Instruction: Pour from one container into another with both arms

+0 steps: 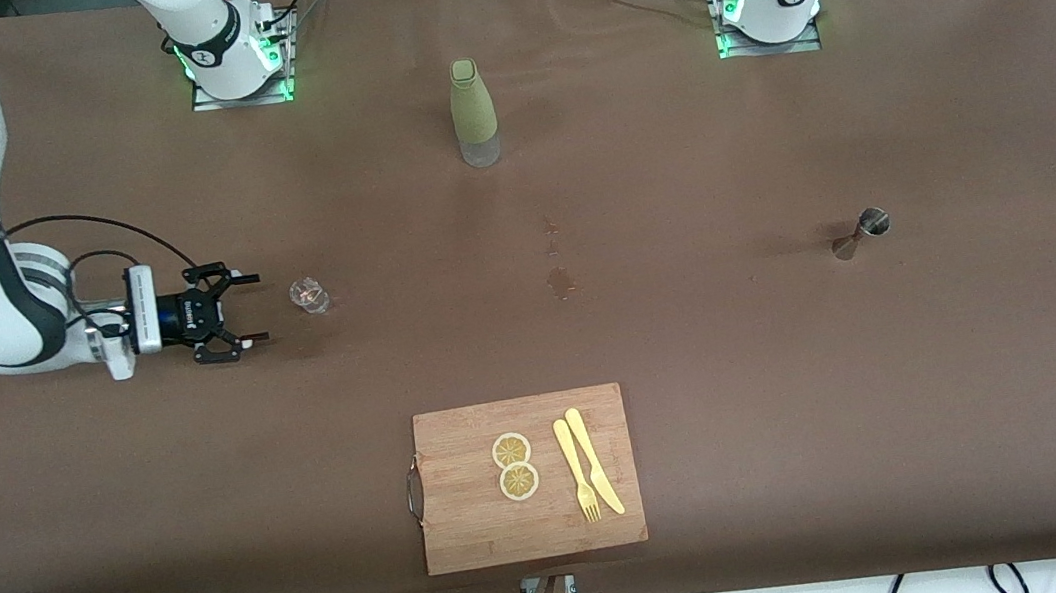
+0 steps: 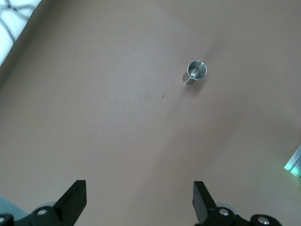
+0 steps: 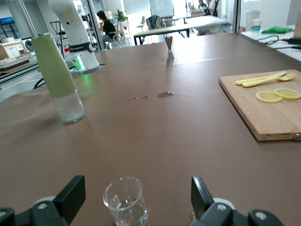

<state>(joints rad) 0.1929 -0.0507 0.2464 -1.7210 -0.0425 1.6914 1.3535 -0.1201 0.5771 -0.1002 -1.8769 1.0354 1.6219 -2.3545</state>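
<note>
Brown table (image 1: 803, 404) in an open workroom, small wet patches (image 1: 562, 279) at its middle. Right gripper (image 1: 250, 309), low and level at the right arm's end, fingers apart, faces the small glass (image 1: 309, 296) just beside it, placed for a side grasp. Left gripper (image 2: 140, 207), fingers apart, hangs high off to the side of the metal measuring cup (image 1: 861, 232), which stands toward the left arm's end. Green bottle (image 1: 473, 113) stands between the bases; cutting board (image 1: 525, 478) lies nearest the front camera.

Bare brown table (image 1: 801, 384) is lying open around the small clear glass cup (image 1: 309, 295), which is sitting just before the right gripper (image 1: 250, 310), its fingers spread; the green-sleeved bottle (image 1: 473, 113), wooden cutting board (image 1: 477, 534) and steel jigger (image 1: 861, 232) are standing well apart.
</note>
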